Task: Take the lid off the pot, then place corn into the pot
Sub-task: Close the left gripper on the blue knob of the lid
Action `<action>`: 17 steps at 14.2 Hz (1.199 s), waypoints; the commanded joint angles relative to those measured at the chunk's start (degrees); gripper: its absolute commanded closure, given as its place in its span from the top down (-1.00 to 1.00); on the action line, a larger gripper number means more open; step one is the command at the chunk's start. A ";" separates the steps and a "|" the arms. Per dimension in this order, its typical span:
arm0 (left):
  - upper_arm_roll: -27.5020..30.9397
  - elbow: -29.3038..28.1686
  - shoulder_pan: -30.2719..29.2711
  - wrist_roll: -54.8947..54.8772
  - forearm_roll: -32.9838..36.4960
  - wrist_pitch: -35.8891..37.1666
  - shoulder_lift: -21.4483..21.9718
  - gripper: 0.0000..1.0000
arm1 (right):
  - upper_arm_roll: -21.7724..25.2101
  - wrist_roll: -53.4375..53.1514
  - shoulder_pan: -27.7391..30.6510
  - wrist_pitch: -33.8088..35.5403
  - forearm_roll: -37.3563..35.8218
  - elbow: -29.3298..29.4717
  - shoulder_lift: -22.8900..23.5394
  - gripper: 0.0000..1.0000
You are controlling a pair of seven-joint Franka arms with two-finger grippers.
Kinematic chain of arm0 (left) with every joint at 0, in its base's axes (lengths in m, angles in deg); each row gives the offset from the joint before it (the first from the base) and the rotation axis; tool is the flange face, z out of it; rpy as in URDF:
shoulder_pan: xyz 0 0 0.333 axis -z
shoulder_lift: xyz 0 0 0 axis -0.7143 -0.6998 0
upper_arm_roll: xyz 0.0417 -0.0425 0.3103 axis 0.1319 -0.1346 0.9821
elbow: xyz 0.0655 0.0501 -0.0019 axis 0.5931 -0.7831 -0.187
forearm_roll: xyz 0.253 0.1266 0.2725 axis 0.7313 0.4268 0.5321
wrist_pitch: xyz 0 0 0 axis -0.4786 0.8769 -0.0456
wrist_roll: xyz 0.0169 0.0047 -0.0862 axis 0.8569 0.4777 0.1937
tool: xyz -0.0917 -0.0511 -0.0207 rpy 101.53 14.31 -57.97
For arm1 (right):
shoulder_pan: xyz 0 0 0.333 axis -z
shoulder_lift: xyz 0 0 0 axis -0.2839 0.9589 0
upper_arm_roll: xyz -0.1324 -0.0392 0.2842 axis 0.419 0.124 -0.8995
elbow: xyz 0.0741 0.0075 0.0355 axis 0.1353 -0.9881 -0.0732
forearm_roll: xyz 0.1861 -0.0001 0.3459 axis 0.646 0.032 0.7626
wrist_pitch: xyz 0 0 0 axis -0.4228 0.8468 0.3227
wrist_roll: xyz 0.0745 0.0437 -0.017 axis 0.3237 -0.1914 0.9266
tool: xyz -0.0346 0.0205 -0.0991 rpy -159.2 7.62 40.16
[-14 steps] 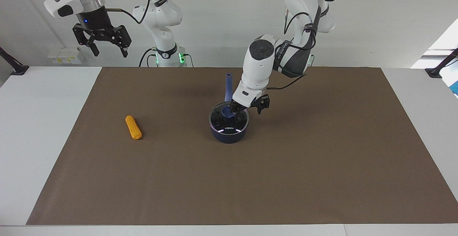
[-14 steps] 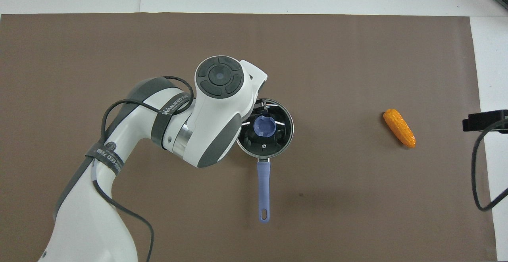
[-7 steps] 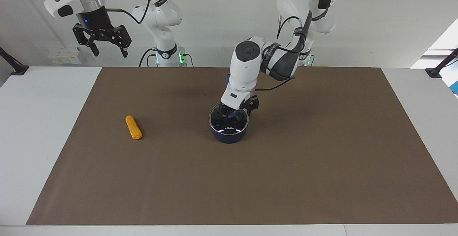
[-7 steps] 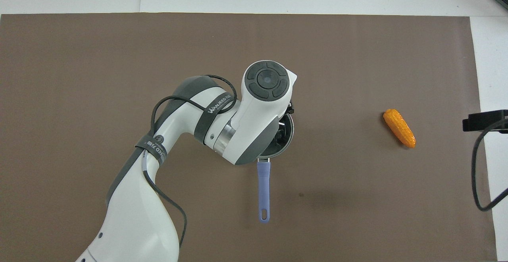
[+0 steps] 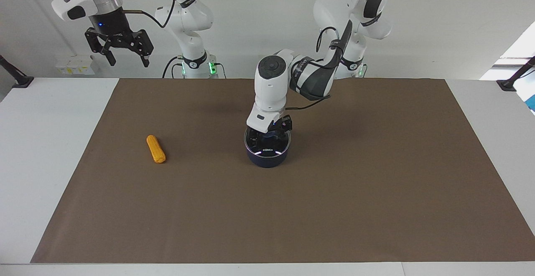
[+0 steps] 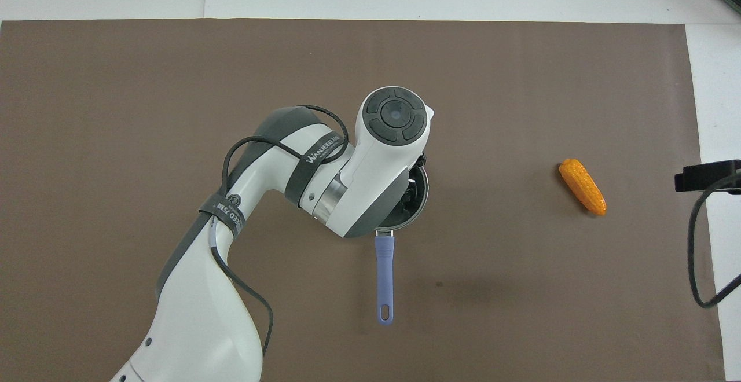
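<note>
1. Step now: getting the lid (image 5: 267,143) off. It sits on the pot (image 5: 266,158), mid frame in the facing view. Not lifted yet.
2. Left gripper (image 5: 271,133) is down on top of the lid, right at the blue knob. The fingers sit on both sides of the knob, but I can't tell if they squeeze it yet or are a bit apart.
3. In the overhead view the left arm hides most of the lid. Only a bit of rim (image 6: 421,197) shows, mid frame. The pot's long handle (image 6: 384,278) sticks out toward the bottom of that frame.
4. Corn (image 5: 156,149) lies on the brown mat on the desk (image 5: 50,150), mid-left in the facing view, well apart from the pot. Nothing touches it.
5. Right gripper (image 5: 121,52) waits high up at the upper left of the facing view. Its fingers are spread wide & hold nothing.
6. Next, I think: pinch the knob tight, lift straight up so the pot doesn't slide, put the lid down on the mat away from pot & corn.
7. Then the corn goes in. The right arm is closest to it, so prob. its job.
</note>
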State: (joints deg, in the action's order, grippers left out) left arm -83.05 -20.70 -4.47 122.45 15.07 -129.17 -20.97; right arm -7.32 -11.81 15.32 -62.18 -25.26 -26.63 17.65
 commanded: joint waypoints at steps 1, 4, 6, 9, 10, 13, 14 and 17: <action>0.37 -3.96 0.55 -0.94 -0.28 -0.72 3.00 1.00 | -0.04 1.19 0.29 0.15 0.26 0.15 0.09 1.00; 0.37 -5.89 0.64 -1.45 -1.78 -2.83 3.70 0.99 | -0.04 1.19 0.29 0.15 0.17 0.06 0.09 1.00; 0.28 -8.96 0.90 -1.63 -1.78 -5.20 5.01 0.90 | -0.04 1.19 0.29 0.15 0.17 0.06 0.09 1.00; 0.28 -10.74 0.99 -1.81 -1.78 -6.62 5.81 0.58 | -0.04 1.19 0.29 0.15 0.26 0.15 0.09 1.00; 0.28 -10.65 0.90 -1.90 -1.78 -6.62 5.73 0.51 | -0.04 1.19 0.29 0.06 0.26 0.15 0.09 1.00; 0.28 -10.30 0.90 -1.99 -1.86 -6.62 5.64 0.38 | -0.04 1.19 0.29 0.15 0.26 0.15 0.09 1.00; 0.28 -10.12 0.90 -1.99 -1.86 -6.62 5.64 0.36 | -0.04 1.19 0.29 0.15 0.26 0.15 0.09 1.00; 0.28 -9.86 0.99 -1.29 -2.30 -6.62 5.55 -0.79 | -0.04 1.19 0.29 0.15 0.26 0.15 0.09 1.00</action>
State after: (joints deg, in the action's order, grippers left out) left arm -83.55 -28.06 -4.08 121.47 13.92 -134.96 -17.51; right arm -7.32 -11.81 15.32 -62.18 -25.26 -26.63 17.65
